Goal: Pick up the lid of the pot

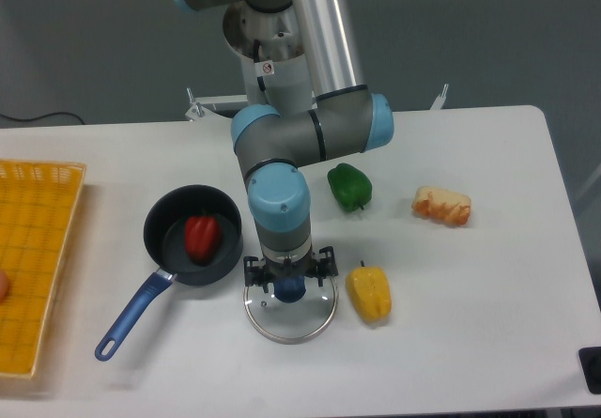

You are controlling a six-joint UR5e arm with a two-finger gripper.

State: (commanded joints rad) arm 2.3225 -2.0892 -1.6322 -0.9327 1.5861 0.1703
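Your open gripper is over the clear round glass lid with its blue knob.
In the fixed camera view, you have the jaws spread apart, pointing down, with the knob showing between and just below the fingertips; whether they touch the lid, you cannot tell. Your lid lies flat on the white table, between the black round pan with a blue handle and a yellow vegetable-like piece. You can see a red vegetable-like piece inside the pan, and a green pepper-like piece farther back.
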